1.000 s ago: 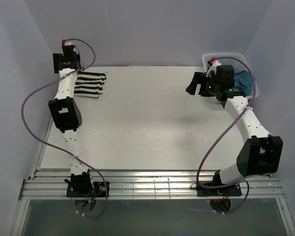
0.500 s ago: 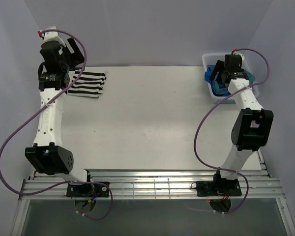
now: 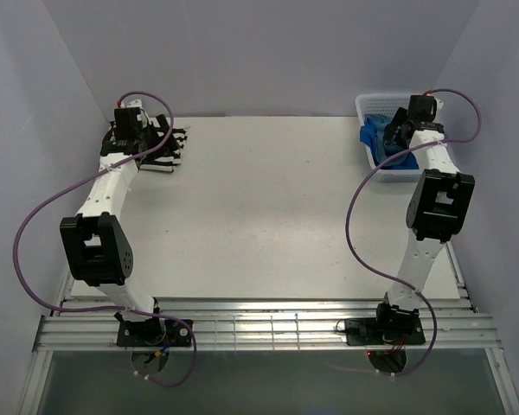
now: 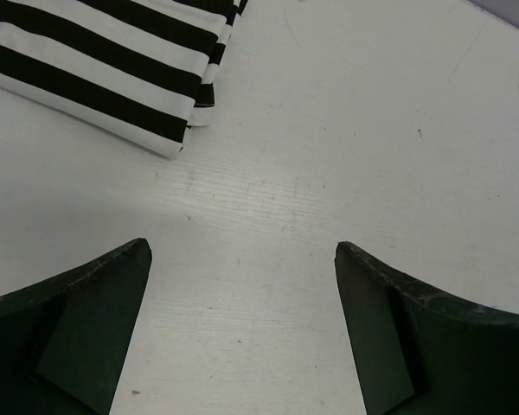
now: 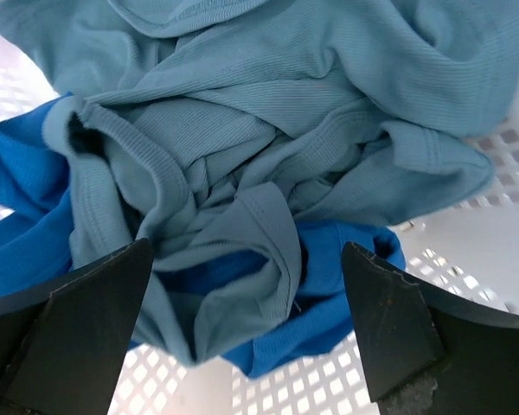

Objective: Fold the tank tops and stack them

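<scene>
The left hand (image 4: 242, 251) stood wide apart and held nothing; its two dark fingers (image 4: 86, 328) pointed down at bare tabletop (image 4: 355, 147). The black-and-white striped tank top (image 4: 104, 69) lay folded flat just beyond them, near the far left corner of the tabletop, its nearest edge apart from both fingers; in the top view the left hand (image 3: 143, 138) partly covered it.

The right hand (image 5: 246, 251) was likewise spread wide and gripped nothing; it hung over the white lattice basket (image 5: 476, 242) at the far right corner of the tabletop, fingers aimed into it. Inside the basket the muted teal-blue tank top (image 5: 259, 121) lay crumpled uppermost, bunched in loose folds; the bright royal blue tank top (image 5: 17, 190) lay beneath it, showing at the left and again low in the middle. A fold of teal cloth sat between the fingertips; whether they touched it I could not tell.
</scene>
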{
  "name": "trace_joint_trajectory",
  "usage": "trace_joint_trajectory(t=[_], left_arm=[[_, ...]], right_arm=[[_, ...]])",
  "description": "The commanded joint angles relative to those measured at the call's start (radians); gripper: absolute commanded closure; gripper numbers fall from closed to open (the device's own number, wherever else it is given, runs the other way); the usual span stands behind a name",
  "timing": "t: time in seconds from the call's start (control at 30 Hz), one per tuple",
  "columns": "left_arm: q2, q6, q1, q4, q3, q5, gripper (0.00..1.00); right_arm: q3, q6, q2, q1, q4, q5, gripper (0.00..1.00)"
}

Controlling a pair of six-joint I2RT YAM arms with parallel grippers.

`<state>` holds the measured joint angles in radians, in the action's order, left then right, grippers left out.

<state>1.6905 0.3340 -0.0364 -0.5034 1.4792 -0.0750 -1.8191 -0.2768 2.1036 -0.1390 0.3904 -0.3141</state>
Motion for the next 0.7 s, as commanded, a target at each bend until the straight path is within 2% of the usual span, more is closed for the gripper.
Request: trace_joint_trajectory(t=[0.0, 0.13, 0.2, 0.27, 0.37, 0.4, 0.47, 0.5, 0.67], left_arm=[[-0.022, 0.013, 0.003, 0.032, 0.026, -0.04, 0.02], [-0.003, 0.017, 0.003, 0.035, 0.027, -0.037, 0.02], [0.012, 0.016, 0.003, 0.039, 0.027, -0.045, 0.02], [0.014, 0.016, 0.003, 0.037, 0.027, -0.046, 0.02], [0.017, 0.019, 0.003, 0.04, 0.023, -0.048, 0.02], [0.02, 0.016, 0.003, 0.04, 0.024, -0.051, 0.02], [0.024, 0.014, 0.004, 0.042, 0.029, -0.054, 0.02], [0.028, 0.013, 0.004, 0.04, 0.032, -0.052, 0.02], [0.029, 0.016, 0.003, 0.042, 0.035, -0.069, 0.02]], right_arm=[[-0.058, 0.016, 0.041, -0.017, -0.024, 0.053, 0.04], [-0.051, 0.001, 0.064, -0.033, -0.033, 0.108, 0.01], [-0.063, 0.011, 0.09, -0.036, -0.051, 0.13, 0.12], [-0.068, 0.017, 0.101, -0.034, -0.058, 0.142, 0.15], [-0.066, 0.024, 0.114, -0.036, -0.087, 0.158, 0.31], [-0.066, 0.034, 0.118, -0.034, -0.096, 0.161, 0.43], [-0.071, 0.04, 0.128, -0.036, -0.104, 0.162, 0.54], [-0.072, 0.044, 0.127, -0.034, -0.104, 0.161, 0.65], [-0.025, 0.047, 0.084, -0.036, -0.151, 0.174, 0.91]])
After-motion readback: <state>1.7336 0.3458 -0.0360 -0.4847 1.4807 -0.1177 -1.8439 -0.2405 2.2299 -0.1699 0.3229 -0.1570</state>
